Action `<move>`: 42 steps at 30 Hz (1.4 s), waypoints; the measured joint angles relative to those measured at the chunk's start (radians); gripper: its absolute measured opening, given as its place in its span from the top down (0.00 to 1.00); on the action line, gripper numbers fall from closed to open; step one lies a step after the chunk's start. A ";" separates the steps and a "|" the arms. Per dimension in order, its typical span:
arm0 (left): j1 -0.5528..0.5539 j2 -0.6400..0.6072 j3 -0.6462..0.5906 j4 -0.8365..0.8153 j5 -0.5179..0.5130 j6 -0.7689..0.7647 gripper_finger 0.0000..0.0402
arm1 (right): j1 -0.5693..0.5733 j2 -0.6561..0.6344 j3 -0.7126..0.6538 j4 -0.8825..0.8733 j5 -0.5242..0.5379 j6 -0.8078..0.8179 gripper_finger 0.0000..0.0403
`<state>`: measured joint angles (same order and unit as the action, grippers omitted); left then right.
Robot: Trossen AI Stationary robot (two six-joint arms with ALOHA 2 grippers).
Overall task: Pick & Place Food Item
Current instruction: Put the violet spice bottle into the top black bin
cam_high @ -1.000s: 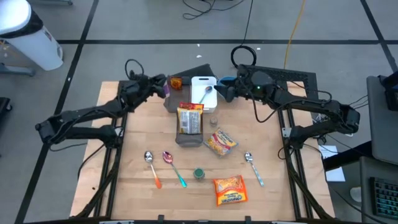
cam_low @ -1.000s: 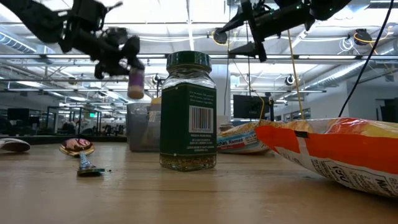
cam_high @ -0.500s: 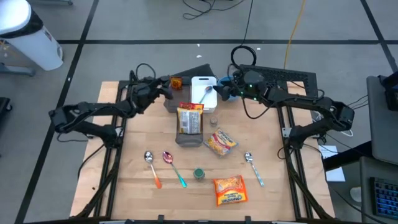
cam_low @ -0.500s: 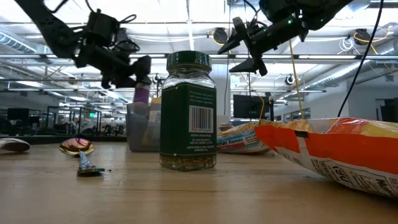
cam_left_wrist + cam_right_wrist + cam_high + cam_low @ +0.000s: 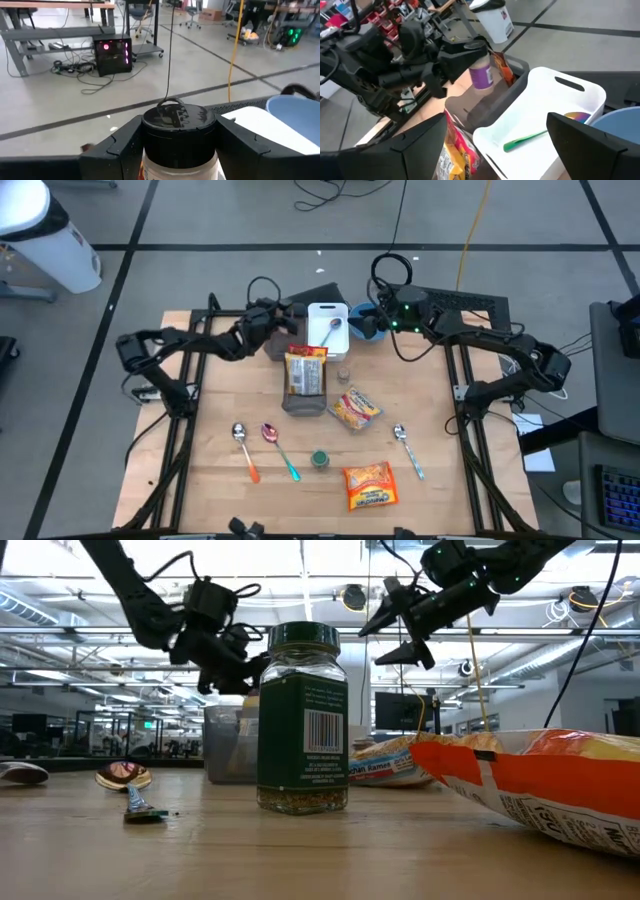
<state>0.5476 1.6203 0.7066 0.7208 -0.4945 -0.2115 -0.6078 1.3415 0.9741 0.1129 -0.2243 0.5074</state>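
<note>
Item: small jar (image 5: 481, 71), black lid, purple label, clamped between the fingers of the left gripper (image 5: 272, 317), carried from the table's (image 5: 215, 435) far left edge to above the grey bin (image 5: 285, 345) at the far edge. Judged close to release. Right gripper (image 5: 362, 327): spread wide, empty, over the blue bowl beside the white tray (image 5: 327, 313).

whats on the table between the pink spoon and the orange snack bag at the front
A green-lidded spice jar stands between the pink spoon and the orange snack bag, as the high view shows.
</note>
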 joint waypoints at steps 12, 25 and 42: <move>0.000 0.117 0.083 0.052 0.071 0.063 0.48 | -0.031 0.000 0.000 -0.044 -0.059 -0.031 0.17; 0.002 0.143 0.086 0.056 0.093 0.107 0.48 | -0.042 0.000 0.000 -0.044 -0.069 -0.049 0.17; 0.020 0.142 0.086 0.037 0.076 0.147 0.48 | -0.041 0.000 0.000 -0.043 -0.069 -0.049 0.17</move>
<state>0.5678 1.7626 0.7921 0.7581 -0.4185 -0.0647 -0.6491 1.3415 0.9741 0.0695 -0.2928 0.4587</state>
